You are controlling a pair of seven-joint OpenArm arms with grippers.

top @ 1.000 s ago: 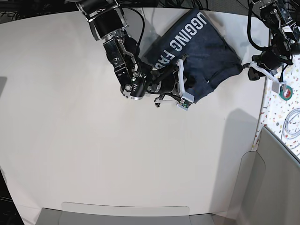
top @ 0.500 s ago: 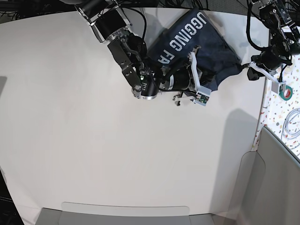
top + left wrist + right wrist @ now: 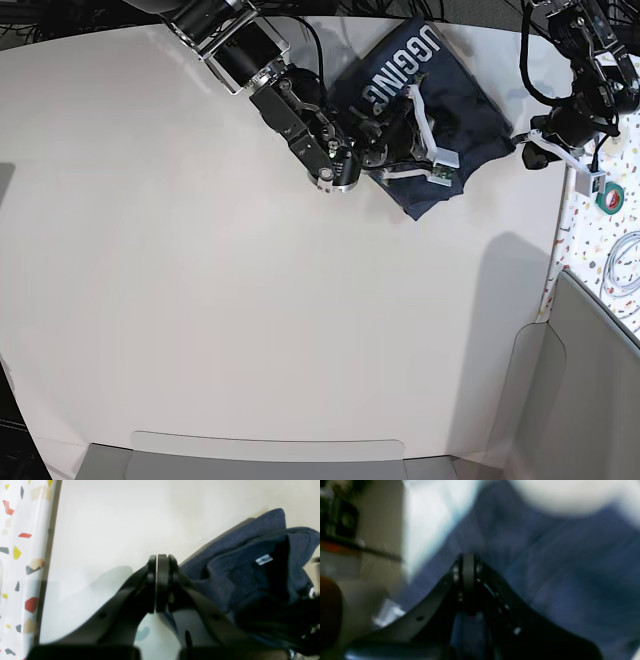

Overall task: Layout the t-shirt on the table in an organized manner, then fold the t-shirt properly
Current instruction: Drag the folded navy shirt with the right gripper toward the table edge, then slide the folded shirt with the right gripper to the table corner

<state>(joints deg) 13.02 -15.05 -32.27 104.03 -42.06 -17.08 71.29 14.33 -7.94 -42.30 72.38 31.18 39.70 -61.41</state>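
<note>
The t-shirt [image 3: 450,110] lies bunched at the far edge of the table [image 3: 200,300], white lettering facing up, with the left gripper at its border and the right one over its middle. The right gripper [image 3: 468,565] sits over the cloth with its jaws pressed together; the wrist view is blurred, and whether fabric is caught between the tips cannot be told. Navy cloth fills the area ahead of and to the right of this gripper, and a pale strip of table shows ahead to its left. In the base view the right arm [image 3: 285,100] crosses the shirt's lettered side, and its wrist covers the middle of the garment. The left gripper [image 3: 160,580] is also pressed shut, with its tips on a thin edge of the shirt; cloth runs away to its right in layered folds, and a small white label [image 3: 263,560] shows inside the dark collar opening. Bare table lies ahead of and to the left of this gripper, up to the speckled strip [image 3: 17,555] along the table's border. On the near side of both grippers the tabletop is open, wide and unobstructed. Cables [image 3: 625,262] lie on the speckled strip beside the left arm.
</note>
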